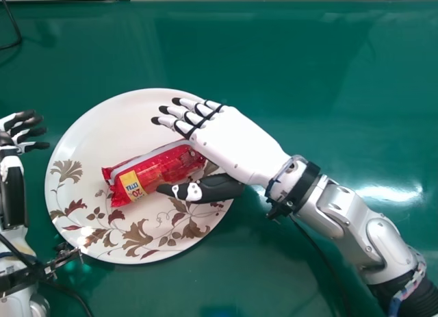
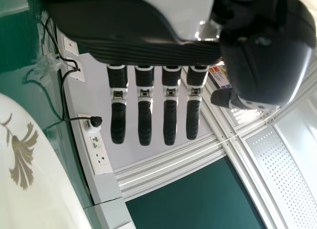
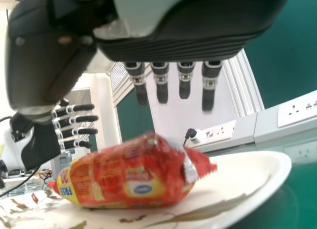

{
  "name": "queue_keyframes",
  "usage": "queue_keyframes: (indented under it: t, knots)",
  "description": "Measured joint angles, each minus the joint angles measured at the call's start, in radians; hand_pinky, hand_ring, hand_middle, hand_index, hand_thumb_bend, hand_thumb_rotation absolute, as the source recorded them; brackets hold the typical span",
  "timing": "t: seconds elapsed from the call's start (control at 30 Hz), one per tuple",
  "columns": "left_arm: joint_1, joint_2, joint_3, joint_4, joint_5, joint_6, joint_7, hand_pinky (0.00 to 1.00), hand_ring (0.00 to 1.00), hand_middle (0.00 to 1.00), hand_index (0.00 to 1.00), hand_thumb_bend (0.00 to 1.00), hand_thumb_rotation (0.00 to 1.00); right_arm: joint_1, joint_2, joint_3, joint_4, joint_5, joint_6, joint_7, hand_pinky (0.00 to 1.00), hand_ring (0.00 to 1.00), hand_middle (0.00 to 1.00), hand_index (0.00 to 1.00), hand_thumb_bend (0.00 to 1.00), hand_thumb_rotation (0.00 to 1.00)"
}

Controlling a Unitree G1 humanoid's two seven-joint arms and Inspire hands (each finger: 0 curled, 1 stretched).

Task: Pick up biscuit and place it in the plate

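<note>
The red biscuit packet [image 1: 156, 169] lies on the white floral plate [image 1: 123, 111] in the head view. My right hand [image 1: 236, 142] is over the plate's right side, fingers straight above the packet's far end and thumb by its near side, not curled round it. In the right wrist view the packet [image 3: 129, 174] rests on the plate [image 3: 257, 174], apart from the straight fingers of my right hand [image 3: 160, 75]. My left hand [image 1: 20, 132] stays at the left edge with straight fingers, seen also as the left hand [image 2: 144, 105] in its wrist view.
A green table [image 1: 308, 70] carries the plate. A black cable [image 1: 10, 29] lies at the far left corner, and another runs beneath the right forearm. Socket strips [image 2: 96, 145] line the table's edge.
</note>
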Motion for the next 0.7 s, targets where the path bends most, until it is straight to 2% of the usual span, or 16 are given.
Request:
queue_keyframes:
  t: [0.17, 0.3, 0.37, 0.5, 0.7]
  knots:
    - [-0.003, 0.0, -0.003, 0.004, 0.004, -0.004, 0.0, 0.48, 0.62, 0.68, 0.71, 0.13, 0.09, 0.019, -0.003, -0.025, -0.027, 0.0, 0.025, 0.014, 0.93, 1.0, 1.0, 1.0, 1.0, 0.81]
    - [-0.005, 0.001, -0.003, 0.011, 0.015, -0.017, 0.0, 0.49, 0.63, 0.68, 0.7, 0.11, 0.05, 0.051, -0.006, -0.054, -0.059, 0.001, 0.05, 0.016, 0.9, 1.0, 1.0, 1.0, 0.99, 0.81]
    - [-0.002, 0.0, -0.004, 0.013, 0.016, -0.022, 0.001, 0.5, 0.63, 0.68, 0.71, 0.12, 0.11, 0.074, -0.006, -0.081, -0.078, 0.004, 0.068, 0.01, 0.88, 1.0, 1.0, 1.0, 0.98, 0.78]
    - [0.001, -0.007, -0.007, 0.01, 0.024, -0.019, 0.006, 0.52, 0.65, 0.69, 0.72, 0.14, 0.18, 0.135, 0.006, -0.16, -0.107, 0.012, 0.1, -0.065, 0.82, 0.95, 1.0, 0.99, 0.94, 0.76]
    - [-0.012, -0.008, -0.012, 0.027, 0.031, -0.015, 0.01, 0.5, 0.62, 0.67, 0.7, 0.13, 0.22, 0.233, 0.021, -0.264, -0.132, 0.014, 0.138, -0.186, 0.77, 0.92, 0.98, 0.97, 0.92, 0.74]
